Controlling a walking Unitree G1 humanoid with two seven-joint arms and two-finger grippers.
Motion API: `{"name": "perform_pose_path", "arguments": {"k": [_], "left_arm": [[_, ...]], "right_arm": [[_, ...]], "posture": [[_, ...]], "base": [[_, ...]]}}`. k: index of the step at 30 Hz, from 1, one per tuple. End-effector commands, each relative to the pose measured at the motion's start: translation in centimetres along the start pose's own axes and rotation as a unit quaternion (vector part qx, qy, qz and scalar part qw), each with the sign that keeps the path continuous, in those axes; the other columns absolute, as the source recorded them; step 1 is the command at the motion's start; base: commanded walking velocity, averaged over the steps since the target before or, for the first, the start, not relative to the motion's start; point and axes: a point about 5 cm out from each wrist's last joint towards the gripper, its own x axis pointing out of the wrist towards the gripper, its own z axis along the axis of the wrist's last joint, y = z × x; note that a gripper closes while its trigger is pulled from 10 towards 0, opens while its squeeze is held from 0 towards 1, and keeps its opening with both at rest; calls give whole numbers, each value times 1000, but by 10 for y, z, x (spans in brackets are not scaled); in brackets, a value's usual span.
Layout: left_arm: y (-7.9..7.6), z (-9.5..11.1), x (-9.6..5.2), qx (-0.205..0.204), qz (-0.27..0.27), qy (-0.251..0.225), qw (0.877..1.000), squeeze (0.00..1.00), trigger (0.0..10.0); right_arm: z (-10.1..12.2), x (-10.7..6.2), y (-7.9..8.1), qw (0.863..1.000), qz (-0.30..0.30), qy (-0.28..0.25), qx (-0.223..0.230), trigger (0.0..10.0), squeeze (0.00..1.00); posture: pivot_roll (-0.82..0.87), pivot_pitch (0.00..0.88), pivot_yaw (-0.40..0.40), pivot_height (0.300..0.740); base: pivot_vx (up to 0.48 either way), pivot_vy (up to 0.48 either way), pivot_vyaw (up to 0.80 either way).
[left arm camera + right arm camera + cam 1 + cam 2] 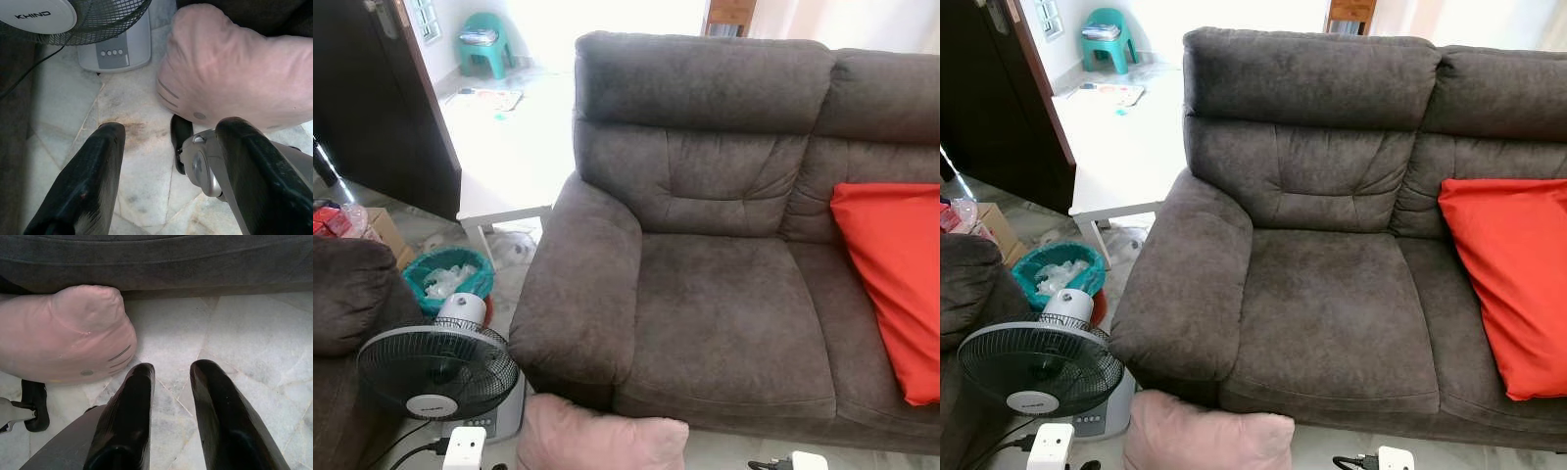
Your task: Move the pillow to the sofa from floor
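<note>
A pale pink pillow (602,436) lies on the marble floor against the front of the dark grey sofa (724,313), below its left armrest. In the left wrist view my left gripper (173,128) hovers well above the floor with its fingers wide open, and the pillow (230,68) lies just beyond its tips. In the right wrist view my right gripper (173,368) stands open with a narrower gap, and the pillow (63,333) rests just past one fingertip. Neither gripper touches the pillow. The sofa's left seat is bare.
A red cushion (896,284) leans on the sofa's right seat. A standing fan (435,367) with its cable stands close to the pillow on the left. Behind the fan are a teal basket (450,277), a white low table (504,171) and another dark sofa (347,294).
</note>
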Motion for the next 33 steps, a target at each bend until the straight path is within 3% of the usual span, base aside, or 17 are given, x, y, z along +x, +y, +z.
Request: {"name": "perform_pose_path", "arguments": {"k": [1,8,9,10,11,13,33], "left_arm": [[2,-5,-1,6,1,13,1000,0,10000],[2,-5,-1,6,1,13,1000,0,10000],[2,-5,-1,6,0,13,1000,0,10000],[-1,-22,-6,0,-2,32,999,0,10000],[-1,-22,-6,0,-2,32,999,0,10000],[-5,-48,-15,-10,-3,59,998,0,10000],[2,-48,-17,1,5,57,998,0,10000]], "right_arm": [[0,0,-1,1000,-3,-1,4,10000,0],[0,0,-1,1000,-3,-1,4,10000,0],[0,0,-1,1000,-3,1,5,10000,0],[-15,-5,-3,1000,-6,23,-5,10000,0],[-15,-5,-3,1000,-6,23,-5,10000,0],[-38,-13,-5,998,-9,55,-18,10000,0],[-42,-13,0,999,-10,53,-1,10000,0]], "posture": [[58,22,-47,740],[58,22,-47,740],[0,0,0,740],[131,0,-99,740],[131,0,-99,740],[128,0,-94,740],[139,0,-70,740]], "base": [[0,0,0],[0,0,0],[0,0,0],[0,0,0],[0,0,0],[0,0,0],[0,0,0]]}}
